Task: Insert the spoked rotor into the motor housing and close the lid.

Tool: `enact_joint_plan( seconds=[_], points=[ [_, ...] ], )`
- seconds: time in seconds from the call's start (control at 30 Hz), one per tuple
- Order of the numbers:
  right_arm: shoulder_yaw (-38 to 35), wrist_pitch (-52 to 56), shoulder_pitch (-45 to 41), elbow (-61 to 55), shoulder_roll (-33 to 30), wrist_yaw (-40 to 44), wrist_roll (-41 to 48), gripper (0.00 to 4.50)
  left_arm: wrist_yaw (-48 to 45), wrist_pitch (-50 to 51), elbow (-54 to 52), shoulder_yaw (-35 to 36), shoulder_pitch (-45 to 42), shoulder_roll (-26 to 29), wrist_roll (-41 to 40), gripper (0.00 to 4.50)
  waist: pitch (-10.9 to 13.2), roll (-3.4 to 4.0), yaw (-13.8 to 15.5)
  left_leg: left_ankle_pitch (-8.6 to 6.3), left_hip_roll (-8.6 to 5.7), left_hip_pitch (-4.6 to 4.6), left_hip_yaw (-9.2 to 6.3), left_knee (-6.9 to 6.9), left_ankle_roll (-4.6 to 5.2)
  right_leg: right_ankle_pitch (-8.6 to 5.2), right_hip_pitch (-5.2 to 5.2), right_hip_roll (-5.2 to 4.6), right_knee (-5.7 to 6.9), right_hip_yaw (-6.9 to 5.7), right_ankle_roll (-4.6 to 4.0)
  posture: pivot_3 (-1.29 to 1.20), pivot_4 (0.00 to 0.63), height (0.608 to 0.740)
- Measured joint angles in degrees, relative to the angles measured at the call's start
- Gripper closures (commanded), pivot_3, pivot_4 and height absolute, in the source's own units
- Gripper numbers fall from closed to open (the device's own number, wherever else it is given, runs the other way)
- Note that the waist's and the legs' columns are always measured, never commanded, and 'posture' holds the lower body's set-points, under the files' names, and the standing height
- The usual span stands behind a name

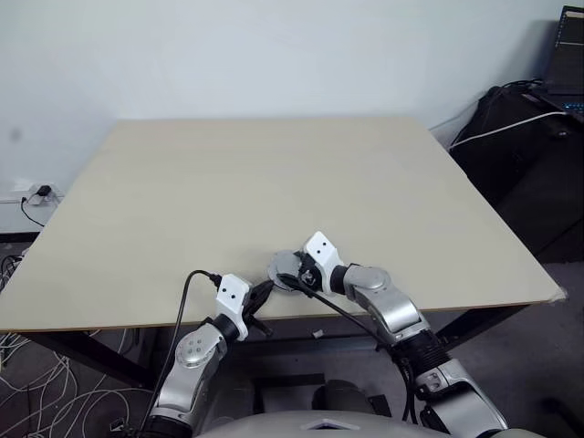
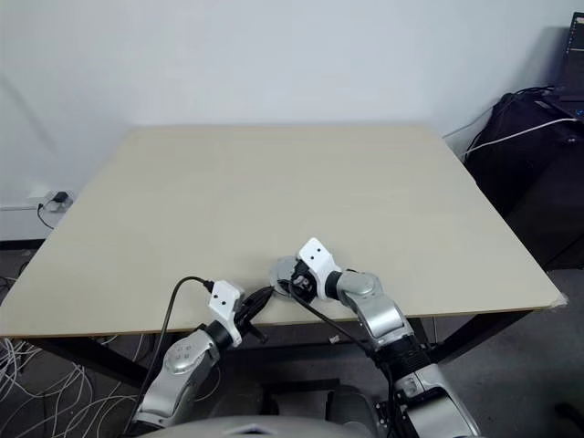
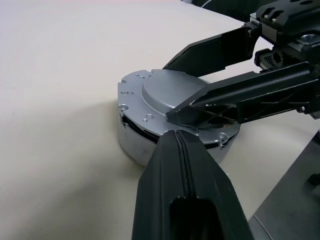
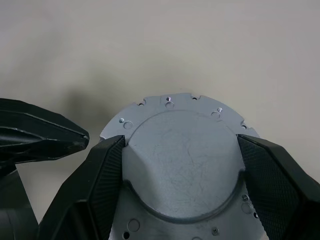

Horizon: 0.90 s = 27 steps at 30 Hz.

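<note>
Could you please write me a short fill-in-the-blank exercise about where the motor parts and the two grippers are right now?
1. The lid sits on top of the ____.
2. The right gripper has one finger on each side of the lid's raised ____.
3. The left gripper is ____, its tip beside the assembly.
4. The assembly stands near the table's ____ edge.

Missing words: housing; centre; shut; near

A broad stretch of bare worktop (image 1: 274,182) is lying open ahead and to both sides, offering unobstructed passage. At its near edge, access is crowding: the right gripper (image 4: 175,165) is straddling the lid's (image 4: 182,160) raised dome, while the left gripper (image 3: 177,137), fingers pressed together, is blocking the near side of the assembled motor housing (image 3: 135,147).
</note>
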Motion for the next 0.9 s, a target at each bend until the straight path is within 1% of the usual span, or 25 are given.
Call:
enact_joint_plan(
  seconds=[0.5,0.9],
  points=[
    [2.5,2.4,-2.2,-0.5,-1.9,1.9,-1.9,1.25,0.1,0.1,-0.1,0.0,0.3,-0.1,0.0,4.50,0.0,0.06,0.0,0.00,-0.01,0.01,0.00,0.00,0.00,0.00,0.02,-0.01,-0.02,-0.02,0.00,0.00,0.000,0.740],
    [2.5,3.8,-2.6,-0.1,-0.9,-0.2,-2.0,1.25,0.0,0.3,-0.1,0.0,0.3,-0.1,0.0,4.50,-0.1,0.12,0.0,0.00,-0.01,0.08,-0.01,0.00,0.00,0.00,0.05,-0.02,0.10,-0.05,0.00,0.00,0.000,0.740]
  ],
)
